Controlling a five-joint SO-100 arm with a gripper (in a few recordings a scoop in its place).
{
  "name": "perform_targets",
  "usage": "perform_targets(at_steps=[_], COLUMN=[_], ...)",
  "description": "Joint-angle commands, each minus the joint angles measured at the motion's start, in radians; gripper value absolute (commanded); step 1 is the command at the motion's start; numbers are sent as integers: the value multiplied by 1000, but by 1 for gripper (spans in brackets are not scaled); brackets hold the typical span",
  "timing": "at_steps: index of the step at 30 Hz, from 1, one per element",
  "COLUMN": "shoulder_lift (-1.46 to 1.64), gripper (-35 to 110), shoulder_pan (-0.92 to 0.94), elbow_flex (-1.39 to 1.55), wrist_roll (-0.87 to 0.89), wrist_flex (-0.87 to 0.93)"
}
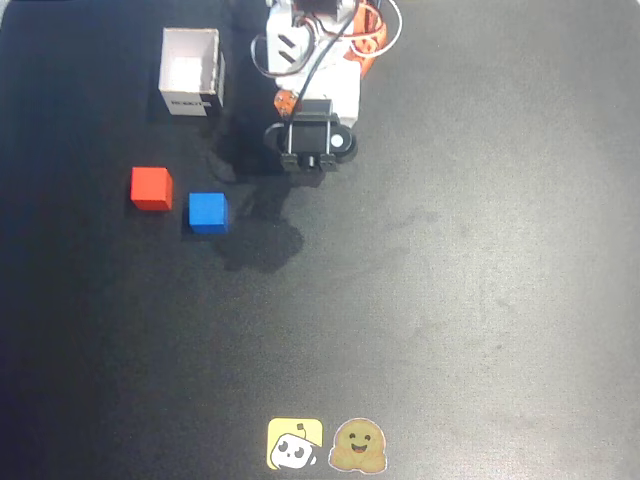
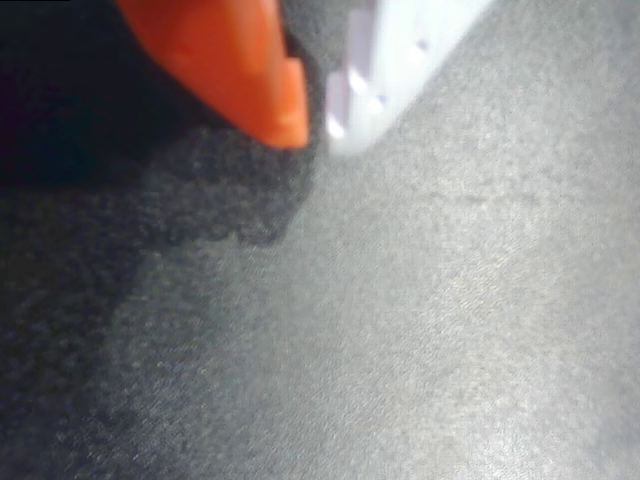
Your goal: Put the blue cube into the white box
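Note:
The blue cube (image 1: pixel 208 212) lies on the black mat left of centre in the overhead view. The white box (image 1: pixel 190 72) stands open-topped at the upper left, its dark label facing the cubes. My arm (image 1: pixel 312 100) is folded at the top centre, to the right of the box and up and to the right of the blue cube. In the wrist view my gripper (image 2: pixel 316 135) hangs over bare mat. Its orange finger (image 2: pixel 240 70) and white finger (image 2: pixel 390 60) have their tips close together with nothing between them.
A red cube (image 1: pixel 151 188) sits just left of the blue cube, slightly farther back. Two stickers, a yellow one (image 1: pixel 294 445) and a smiling face (image 1: pixel 358 446), lie at the mat's near edge. The black mat (image 1: pixel 460 260) runs wide to the right.

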Motion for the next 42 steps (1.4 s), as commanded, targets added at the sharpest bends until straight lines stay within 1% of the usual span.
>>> perform_targets(at_steps=[1,22,29,31,33,35,38,40,42], shoulder_lift=[3,3,3,2,-49,-219,-474,-537,-560], gripper=[0,0,0,0,0,0,0,0,0], shoulder_pan=[6,5,9,34,87,132,213,272,324], elbow_flex=[-3,-3,-38,-98,-166,-267,-445,-483,-463], wrist_roll=[-6,-8,23,0,-71,-127,-207,-265,-319], wrist_flex=[3,3,-12,-9,-38,-95,-126,-156,-224])
